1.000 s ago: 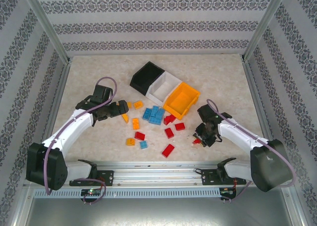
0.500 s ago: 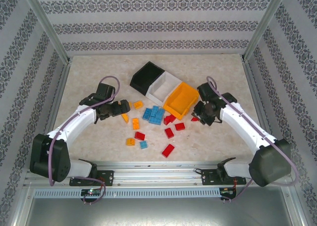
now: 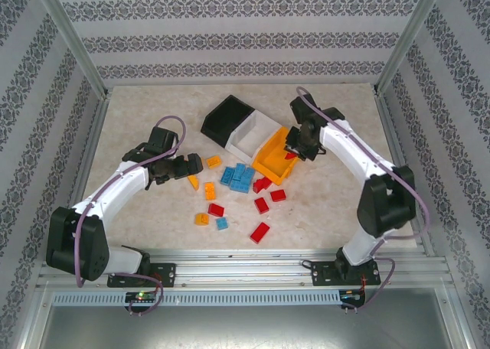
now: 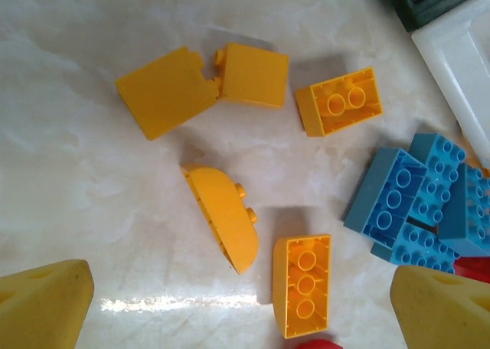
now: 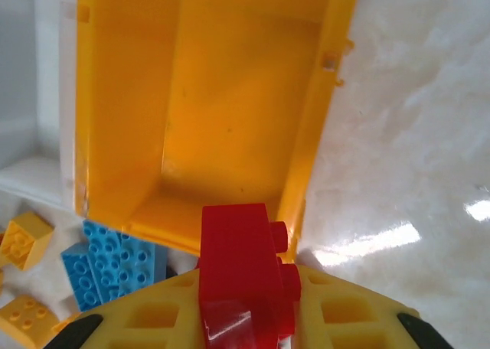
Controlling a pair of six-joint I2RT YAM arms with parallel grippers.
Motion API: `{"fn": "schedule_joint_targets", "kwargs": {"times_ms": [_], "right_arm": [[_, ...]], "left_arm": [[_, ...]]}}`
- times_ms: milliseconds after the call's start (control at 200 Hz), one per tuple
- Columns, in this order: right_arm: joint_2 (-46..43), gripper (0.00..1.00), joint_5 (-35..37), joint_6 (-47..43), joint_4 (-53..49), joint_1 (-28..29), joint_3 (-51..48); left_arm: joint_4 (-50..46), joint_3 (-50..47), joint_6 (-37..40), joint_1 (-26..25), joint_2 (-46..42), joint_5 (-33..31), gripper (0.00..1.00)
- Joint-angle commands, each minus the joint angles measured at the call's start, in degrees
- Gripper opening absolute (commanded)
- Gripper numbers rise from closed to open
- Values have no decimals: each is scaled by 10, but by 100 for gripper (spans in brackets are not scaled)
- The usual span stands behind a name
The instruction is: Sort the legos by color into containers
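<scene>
Holds small red studded plastic brick (image 5: 239, 269) in clenched right hand (image 3: 294, 151) above far-right orange plastic bin (image 5: 230, 96); hangs released left hand (image 3: 193, 164) above yellow bricks (image 4: 226, 215).

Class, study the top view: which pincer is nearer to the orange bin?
Right. The right pincer, shut on a red brick, hangs at the orange bin's edge. The left pincer is open above yellow bricks, well apart from it.
</scene>
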Motion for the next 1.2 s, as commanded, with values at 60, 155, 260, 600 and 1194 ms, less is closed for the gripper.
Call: {"fn": "schedule_joint_targets", "kwargs": {"times_ms": [60,155,260,600,1194], "right_arm": [[71,25,-7,-49,-20,-5,63],[106,25,2,-61,-22,-9,79],[135,26,2,-72,-23,-18,92],[190,36,26,-132,-37,-63,121],[19,65,5,-166,-45,-43,66]], "left_arm": [[-41,4,14,-3,-32,7,100],[-49,-2,13,-2,-43,3,100],[-53,-6,10,-1,-48,2,100],[-59,-6,-7,-1,-53,-2,100],[-16,-10,-47,-2,-35,17,100]]}}
